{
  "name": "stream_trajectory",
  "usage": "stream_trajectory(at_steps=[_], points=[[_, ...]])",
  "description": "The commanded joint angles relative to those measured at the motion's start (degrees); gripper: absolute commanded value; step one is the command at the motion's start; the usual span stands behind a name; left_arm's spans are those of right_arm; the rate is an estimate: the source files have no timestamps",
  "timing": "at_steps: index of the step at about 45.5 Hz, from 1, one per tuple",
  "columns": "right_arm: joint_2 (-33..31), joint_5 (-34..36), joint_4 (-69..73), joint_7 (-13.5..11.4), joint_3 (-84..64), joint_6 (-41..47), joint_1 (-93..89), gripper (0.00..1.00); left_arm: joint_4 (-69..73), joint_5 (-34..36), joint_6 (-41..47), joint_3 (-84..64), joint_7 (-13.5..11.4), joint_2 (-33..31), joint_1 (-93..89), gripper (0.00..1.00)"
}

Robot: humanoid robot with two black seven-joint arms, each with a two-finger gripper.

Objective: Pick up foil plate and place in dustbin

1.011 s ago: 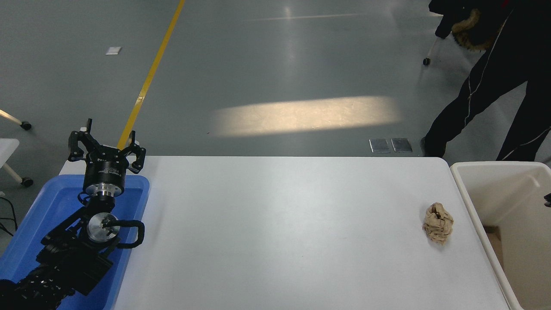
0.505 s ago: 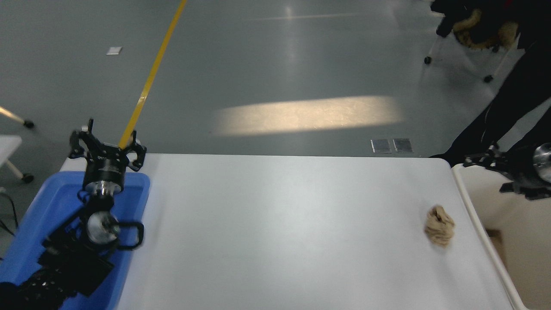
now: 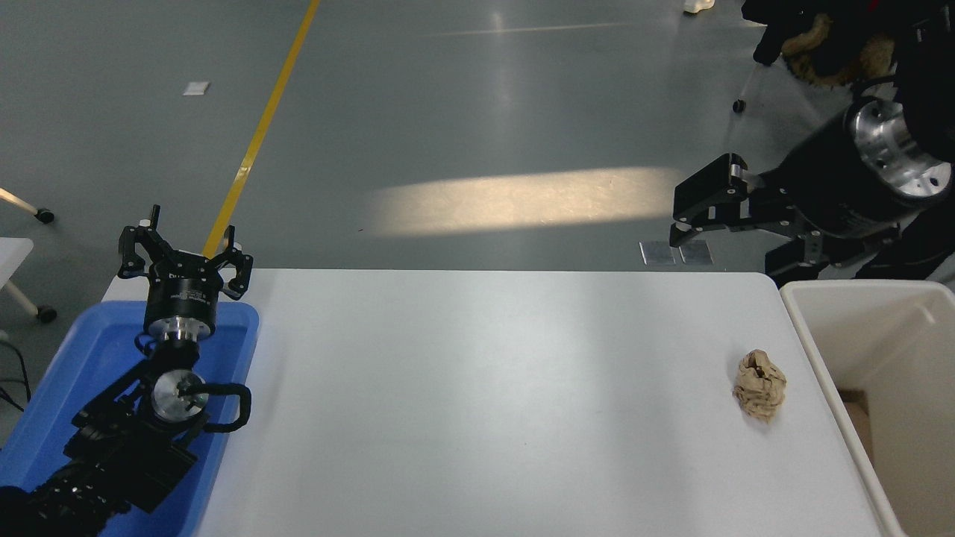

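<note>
White surface [image 3: 477, 388]: landmark. Dustbin [image 3: 806, 328], cream, thick rim, off its right end, long axis running toward camera. Blue tub [image 3: 45, 418] off its left end, left end effector [image 3: 184, 253] parked above, fingers spread. Right end effector [image 3: 727, 224] beyond its far right corner, fingers spread, empty; half a second ago lower, over the dustbin. Crumpled brown paper ball [image 3: 759, 384] near dustbin. Foil plate not visible

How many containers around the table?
2. The blue tub sits at the table's left end, under the parked left arm. The dustbin stands off the right end. Both run past the picture's edges.
</note>
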Motion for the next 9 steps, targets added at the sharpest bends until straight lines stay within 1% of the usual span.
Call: stream_trajectory(at_steps=[1,9], points=[[8.06,8.82,0.98,-0.25,0.03,3.12,0.70,1.00,0.02,-0.07,-0.01,0.00,0.00,0.00,0.01,0.99],[9.91,10.68,0.98,-0.34,-0.06,3.12,0.34,1.00,0.02,0.02,-0.01,0.00,0.00,0.00,0.01,0.99]])
